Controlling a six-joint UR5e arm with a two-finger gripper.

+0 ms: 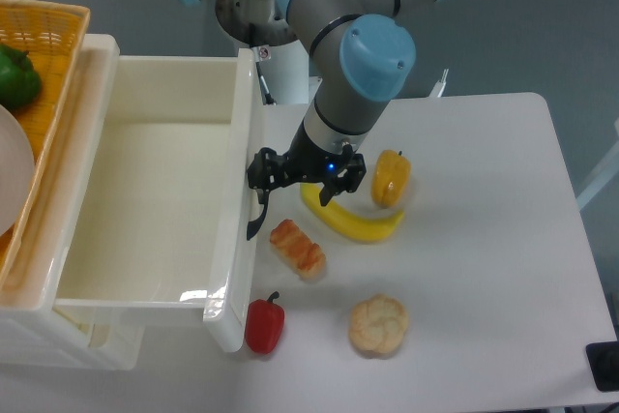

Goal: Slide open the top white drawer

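Far left of the gripper, the orange wicker basket (60, 45) runs off the frame edge, holding a partly cropped green pepper (17, 76) and a slice of something white that can't be identified. Next comes the top white drawer (145, 200), a glossy cream plastic tray, pulled well out from the cabinet and showing a bare, shiny floor. Its curved black handle (257, 218) sits right at the black two-finger gripper (302, 173), whose fingers are spread apart, one against the handle's top; whether it truly grips is hard to tell. Just below the gripper lies a striped orange pastry (297, 248), a red pepper (264, 325) lower. To its right, a yellow banana (353, 223), a yellow pepper (391, 178) and a round bun (377, 325).
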